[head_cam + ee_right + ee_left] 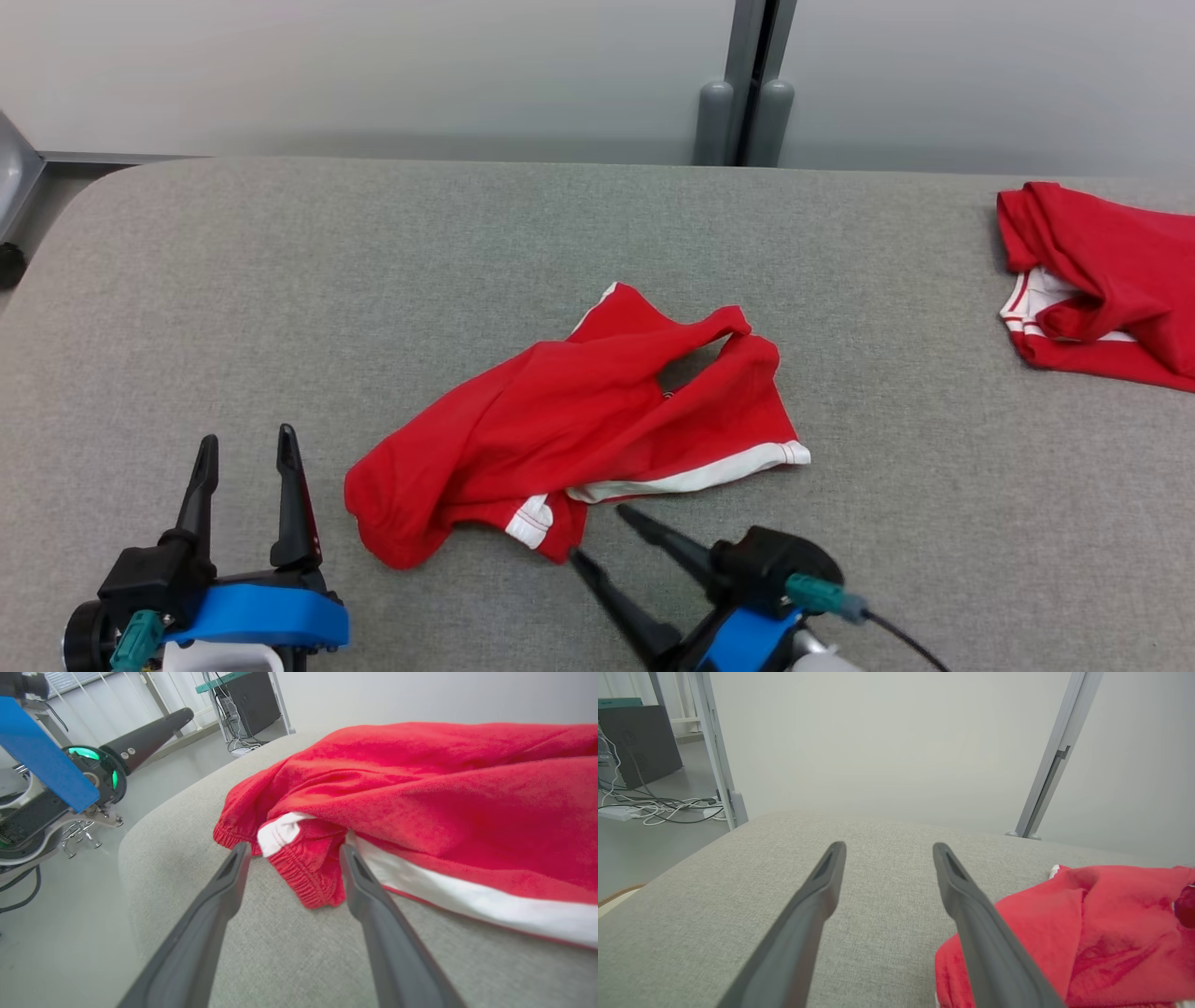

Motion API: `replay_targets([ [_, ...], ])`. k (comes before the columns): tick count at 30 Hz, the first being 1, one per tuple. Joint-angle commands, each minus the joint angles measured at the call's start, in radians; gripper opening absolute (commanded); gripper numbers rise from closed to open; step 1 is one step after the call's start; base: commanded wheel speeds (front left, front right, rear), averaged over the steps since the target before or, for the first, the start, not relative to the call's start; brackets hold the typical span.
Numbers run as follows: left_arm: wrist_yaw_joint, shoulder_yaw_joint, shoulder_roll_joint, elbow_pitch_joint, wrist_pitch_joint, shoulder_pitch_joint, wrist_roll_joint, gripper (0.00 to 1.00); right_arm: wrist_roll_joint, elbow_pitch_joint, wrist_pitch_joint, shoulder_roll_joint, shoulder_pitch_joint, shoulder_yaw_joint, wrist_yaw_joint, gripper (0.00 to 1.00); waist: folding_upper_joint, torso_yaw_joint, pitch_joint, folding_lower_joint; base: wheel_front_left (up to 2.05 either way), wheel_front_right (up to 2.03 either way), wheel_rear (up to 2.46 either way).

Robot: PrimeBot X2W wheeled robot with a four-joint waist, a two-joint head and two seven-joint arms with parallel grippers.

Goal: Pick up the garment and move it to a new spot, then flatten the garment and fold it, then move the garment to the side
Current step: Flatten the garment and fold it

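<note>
1. The right claw (597, 534), at the lower middle of the head view, stands wide. Its two dark fingers point up and to the left at the garment's near edge, with nothing between them. In the right wrist view, a gathered red hem with a white patch lies just past the fingertips, in line with the gap.
2. The left claw (247, 441), at the lower left of the head view, is likewise parted and empty. Its fingers point up the frame, near the garment's rumpled left end but apart from it.
3. The garment (579, 411) is red cloth with white trim. It lies crumpled in the middle of the head view on the grey counter (280, 280), folded over itself, with a small opening showing near its upper right.
4. Handling, as a judgement: it looks light, soft and limp, so it should sag and drape from any single hold and will not keep a shape. It seems neither fragile nor slippery on this fabric top. The gathered hem nearest the right claw offers a thicker edge to pinch, and a second hold at the left end would help spread it flat.
5. Counted: two claws, one counter, and two red garments. The second garment (1102, 280) lies bunched at the right edge of the head view, well apart from the first.
</note>
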Motion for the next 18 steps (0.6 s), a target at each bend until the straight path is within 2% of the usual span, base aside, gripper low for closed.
replay_targets([
  [1, -0.003, 0.006, -0.001, -0.003, -0.004, 0.006, 0.006, 1.00, -0.008, -0.012, -0.003, -0.011, 0.012, -0.020, 0.000, 1.00, -0.0001, -0.004, -0.001, 0.0001, 0.00, 0.00, 0.00],
  [5, -0.006, 0.013, -0.001, -0.007, -0.004, 0.009, 0.007, 1.00, -0.065, -0.065, -0.003, -0.042, 0.041, -0.191, 0.000, 1.00, -0.0001, -0.020, 0.002, 0.0001, 0.00, 0.00, 0.00],
  [9, -0.002, 0.002, -0.001, -0.011, -0.004, 0.014, 0.003, 1.00, -0.131, -0.057, -0.003, -0.064, 0.026, -0.331, 0.000, 1.00, -0.0001, -0.022, 0.005, 0.0001, 0.00, 0.00, 0.00],
  [18, 0.005, -0.023, -0.001, -0.014, -0.004, 0.000, -0.005, 1.00, -0.201, 0.142, 0.000, -0.076, -0.017, -0.435, 0.000, 1.00, -0.0001, 0.011, 0.015, 0.0001, 0.00, 0.00, 0.00],
])
